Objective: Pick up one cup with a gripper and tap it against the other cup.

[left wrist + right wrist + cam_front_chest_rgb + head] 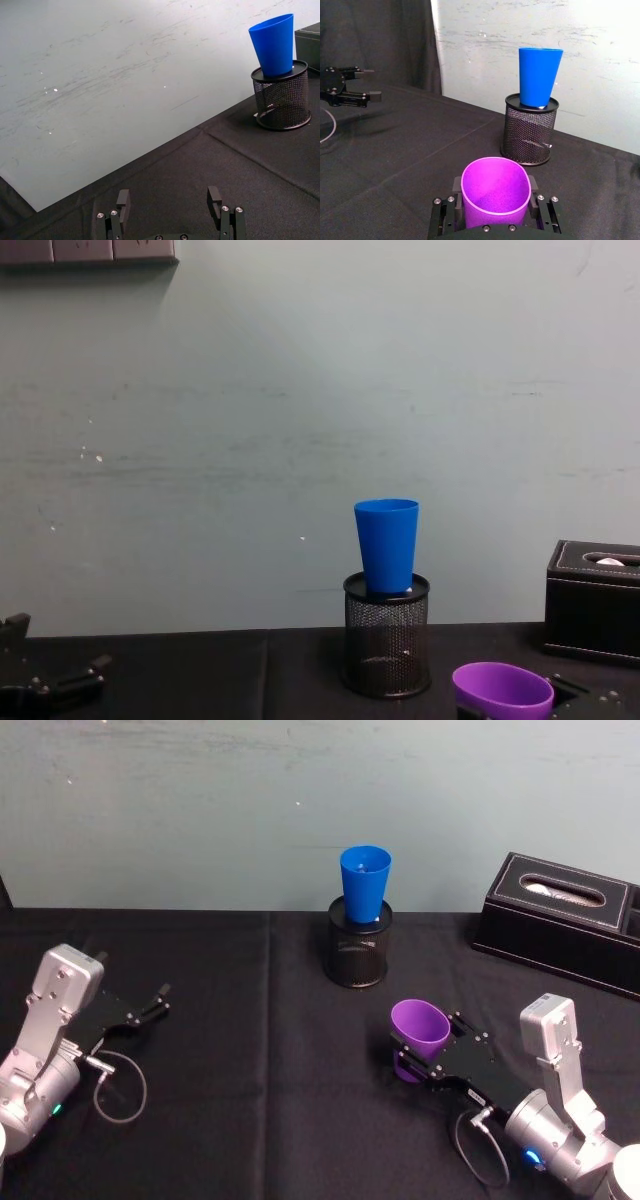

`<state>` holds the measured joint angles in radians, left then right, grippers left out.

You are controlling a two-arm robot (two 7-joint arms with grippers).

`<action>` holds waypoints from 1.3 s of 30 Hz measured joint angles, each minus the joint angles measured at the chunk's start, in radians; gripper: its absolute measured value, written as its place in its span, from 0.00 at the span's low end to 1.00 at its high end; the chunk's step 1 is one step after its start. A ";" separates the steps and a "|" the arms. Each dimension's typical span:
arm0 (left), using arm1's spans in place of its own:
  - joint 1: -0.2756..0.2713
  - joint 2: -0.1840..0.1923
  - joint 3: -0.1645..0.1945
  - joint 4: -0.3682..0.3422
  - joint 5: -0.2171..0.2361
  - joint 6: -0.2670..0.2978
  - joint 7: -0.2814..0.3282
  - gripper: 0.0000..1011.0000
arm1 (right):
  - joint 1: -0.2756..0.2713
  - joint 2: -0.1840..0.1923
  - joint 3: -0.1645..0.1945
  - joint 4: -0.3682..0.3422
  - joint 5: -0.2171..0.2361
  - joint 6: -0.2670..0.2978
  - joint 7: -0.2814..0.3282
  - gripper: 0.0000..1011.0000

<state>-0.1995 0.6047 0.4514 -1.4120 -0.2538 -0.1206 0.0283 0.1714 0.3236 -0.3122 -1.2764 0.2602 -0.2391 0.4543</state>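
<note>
The right gripper is holding the purple cup near the front right of the black table, its two fingers pressing on opposite sides of the cup's wall just below the rim. In the right wrist view the rim is bowing into a slight oval between the fingers, so the grip is looking firm. The cup is sitting upright in the claw with its mouth open upward. Whether its base is resting on the cloth or hanging just clear of it is hard to tell, since the claw is hiding the bottom.

The blue cup is standing upright with its narrow base set on the flat, closed top of the upturned black mesh pen holder, near the back of the table against the pale wall. It is standing well apart from the purple cup, farther back and a little to the robot's left.

The left gripper is idling low at the left side of the table, fingers spread and holding nothing.

So the grasp is looking done. The lift, the carry toward the blue cup and the tap itself are all done too, and only letting go of the purple cup is remaining.
</note>
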 joint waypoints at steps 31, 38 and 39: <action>0.000 0.000 0.000 0.000 0.000 0.000 0.000 1.00 | 0.000 0.000 0.000 0.000 0.000 0.000 0.000 0.99; 0.000 0.000 0.000 0.000 0.000 0.000 0.000 1.00 | 0.000 0.000 0.000 0.000 0.000 0.000 0.000 0.99; 0.000 0.000 0.000 0.000 0.000 0.000 0.000 1.00 | 0.000 0.000 0.000 0.000 0.000 0.000 0.000 0.99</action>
<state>-0.1995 0.6047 0.4514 -1.4120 -0.2539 -0.1205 0.0283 0.1713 0.3236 -0.3122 -1.2763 0.2602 -0.2393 0.4544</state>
